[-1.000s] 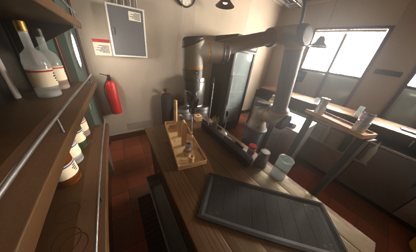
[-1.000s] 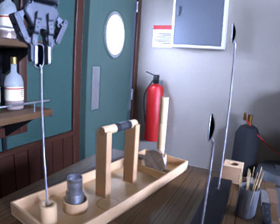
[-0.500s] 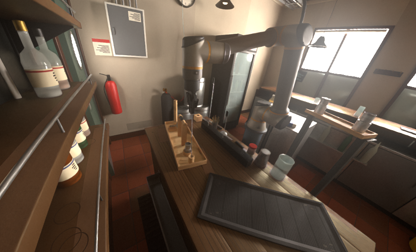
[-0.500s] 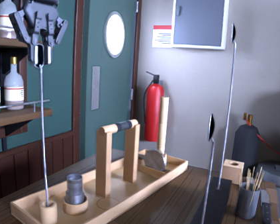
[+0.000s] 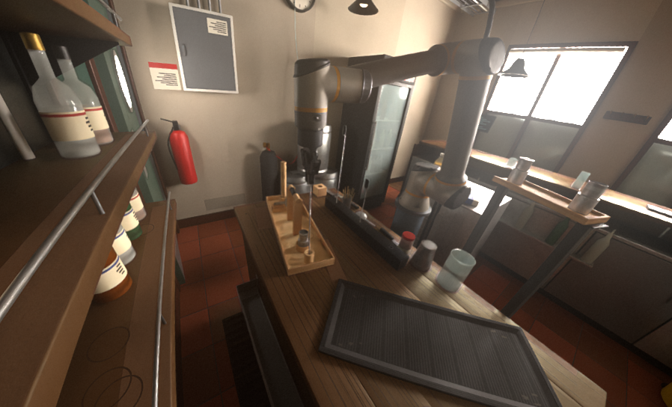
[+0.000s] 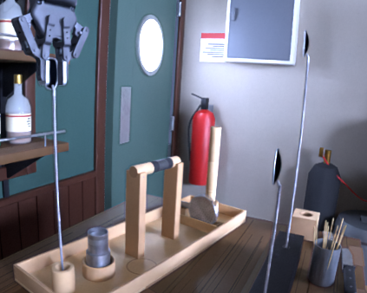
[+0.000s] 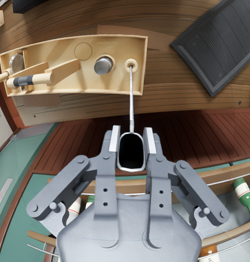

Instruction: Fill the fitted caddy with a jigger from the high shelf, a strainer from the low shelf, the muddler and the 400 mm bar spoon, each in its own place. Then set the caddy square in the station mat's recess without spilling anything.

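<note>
The bar spoon (image 6: pixel 56 173) stands upright, its bowl clamped at the top between the fingers of my gripper (image 7: pixel 131 142) and its lower end inside the small round socket (image 7: pixel 131 64) at the caddy's near end. The wooden caddy (image 5: pixel 298 234) lies on the counter directly below me. A steel jigger (image 6: pixel 97 248) sits in the ring beside the socket. The strainer (image 6: pixel 203 209) and the wooden muddler (image 6: pixel 213 162) stand at the caddy's far end, beyond the arched handle (image 6: pixel 155 167). A round outline on the caddy floor next to the jigger holds nothing.
The dark station mat (image 5: pixel 435 347) lies on the counter nearer the side camera, apart from the caddy. A black rack (image 5: pixel 369 228) with two more tall spoons (image 6: pixel 298 143), a cup of picks (image 6: pixel 325 258) and tumblers (image 5: pixel 455 269) runs along the caddy's right. Bottle shelves stand left.
</note>
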`<action>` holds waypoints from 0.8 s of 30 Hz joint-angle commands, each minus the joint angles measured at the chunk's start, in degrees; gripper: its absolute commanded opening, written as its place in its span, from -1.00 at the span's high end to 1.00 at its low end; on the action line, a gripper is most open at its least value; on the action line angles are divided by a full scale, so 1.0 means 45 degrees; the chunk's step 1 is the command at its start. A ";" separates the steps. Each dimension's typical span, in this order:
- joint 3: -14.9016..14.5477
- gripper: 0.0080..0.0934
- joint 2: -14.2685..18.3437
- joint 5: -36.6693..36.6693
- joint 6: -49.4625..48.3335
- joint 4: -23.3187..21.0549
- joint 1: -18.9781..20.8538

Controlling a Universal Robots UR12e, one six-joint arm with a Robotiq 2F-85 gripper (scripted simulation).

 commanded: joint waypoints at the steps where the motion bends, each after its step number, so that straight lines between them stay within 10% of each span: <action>1: -0.0013 0.36 -0.0009 0.0001 0.0000 -0.0002 0.0000; 5: -0.0012 -0.41 -0.0008 0.0001 0.0000 -0.0002 0.0000; 24: -0.0008 -0.41 -0.0005 0.0001 0.0000 -0.0001 0.0000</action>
